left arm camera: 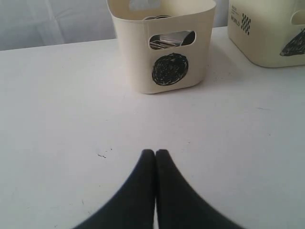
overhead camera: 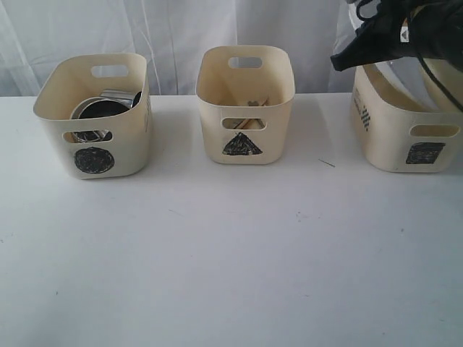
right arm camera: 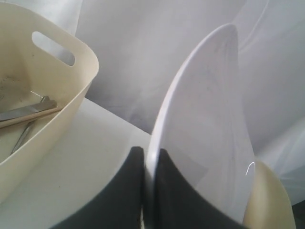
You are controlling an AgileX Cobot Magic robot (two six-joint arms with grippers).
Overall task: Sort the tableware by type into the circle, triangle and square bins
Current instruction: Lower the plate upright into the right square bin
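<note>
My left end effector (left arm camera: 155,153), pressed together, hovers over the tabletop (left arm camera: 62,119) before the circle bin (left arm camera: 162,47); my right end effector (right arm camera: 151,156) pinches the large white plate (right arm camera: 205,119) (standing on edge) at the mouth of the square bin (overhead camera: 394,134), tabletop's back right corner.

circle bin (overhead camera: 132,144) front: black scribbled circle (overhead camera: 92,160)
triangle bin (overhead camera: 276,123) front: black scribbled triangle (overhead camera: 241,145)
triangle bin side: small print "WORLD" (left arm camera: 239,20) beside checkered patch (left arm camera: 246,24)
square bin (overhead camera: 383,141) front: black scribbled square (overhead camera: 425,152)
square bin side: checkered print, wording too blurred to read
</note>
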